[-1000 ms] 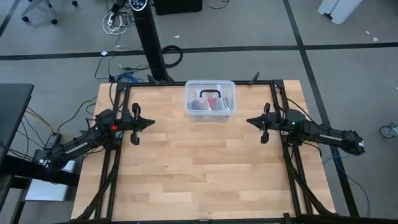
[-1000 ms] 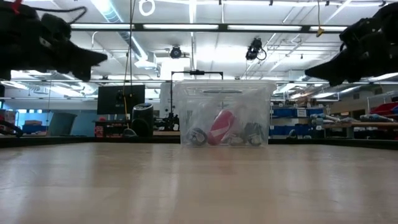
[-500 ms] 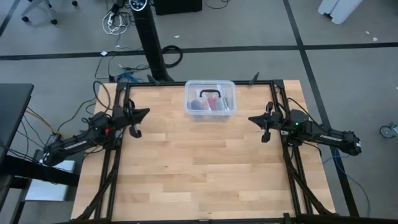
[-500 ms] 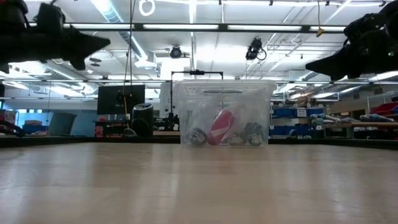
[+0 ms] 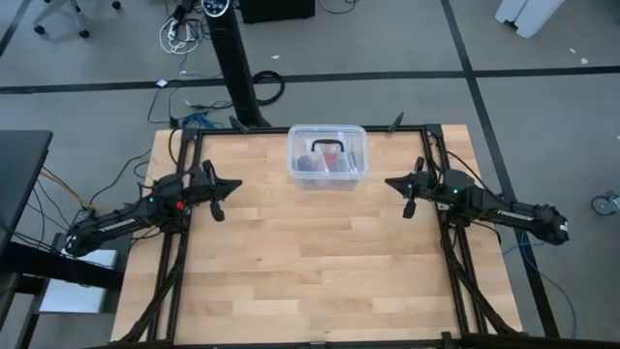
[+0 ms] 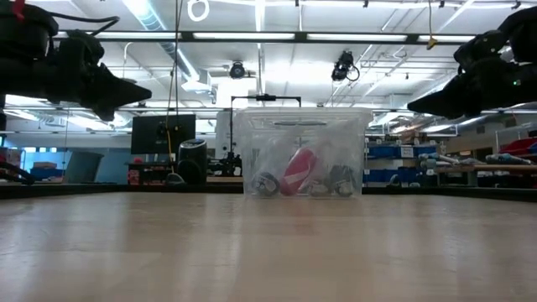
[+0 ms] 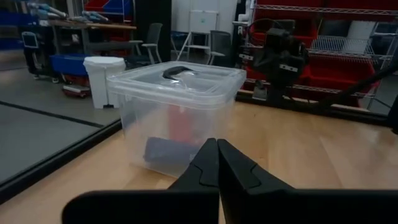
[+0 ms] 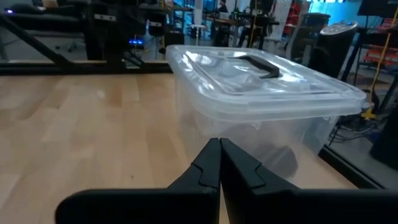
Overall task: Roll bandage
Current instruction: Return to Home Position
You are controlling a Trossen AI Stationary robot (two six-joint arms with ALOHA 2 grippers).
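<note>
With the bandage (image 7: 165, 152) lying rolled inside the lidded bin (image 7: 137, 118) at the counter's (image 5: 310, 262) far edge, the left pincer (image 5: 237, 183) and right pincer (image 5: 390, 182) are hovering clenched and empty either side, so homing is likely calling only for parking both arms.

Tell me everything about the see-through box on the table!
It's a clear plastic bin, upright at the far middle edge of the table. Its clear lid is shut, with a dark handle on top. Inside show a red item, a dark blue roll and crinkly plastic. Only the table touches it; the left gripper and right gripper hang apart at its sides.
</note>
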